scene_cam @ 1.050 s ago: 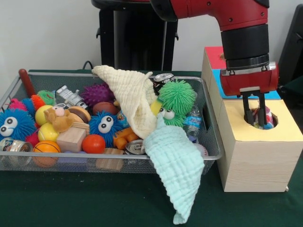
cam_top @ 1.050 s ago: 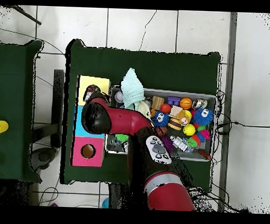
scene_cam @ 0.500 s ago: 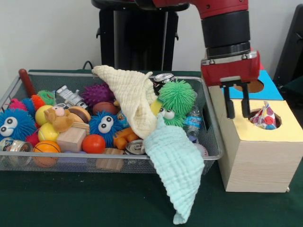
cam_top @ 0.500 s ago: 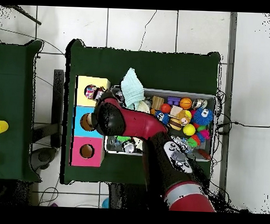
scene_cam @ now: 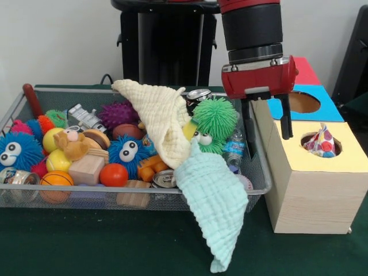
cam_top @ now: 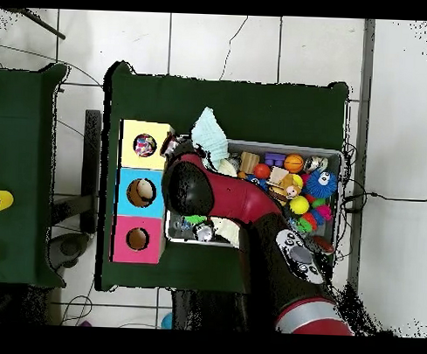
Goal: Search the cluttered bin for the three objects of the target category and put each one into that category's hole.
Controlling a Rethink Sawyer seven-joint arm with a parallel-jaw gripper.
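My gripper point(scene_cam: 268, 131) hangs open and empty over the gap between the wire bin point(scene_cam: 260, 190) and the wooden box point(scene_cam: 313, 195), with its fingers point(scene_cam: 250, 137) spread wide. A patterned cloth point(scene_cam: 321, 141) sits bunched in the hole of the box's yellow section point(scene_cam: 345, 158); from above that cloth point(cam_top: 145, 146) shows inside the hole. A cream cloth point(scene_cam: 161, 115) is draped over the toys in the bin. Below it a mint cloth point(scene_cam: 214, 201) hangs over the bin's front rim. In the overhead view the arm point(cam_top: 189, 187) hides the gripper.
The box also has a blue section with an empty hole point(scene_cam: 303, 102) and a red section point(scene_cam: 305, 70). The bin holds a green fuzzy ball point(scene_cam: 214, 119), blue fuzzy balls point(scene_cam: 127, 150), cans point(scene_cam: 165, 179), wooden blocks point(scene_cam: 86, 169), an orange ball point(scene_cam: 113, 174) and other toys.
The gripper rose out of the yellow hole, left the patterned cloth there, and moved left toward the bin with its fingers spread wider.
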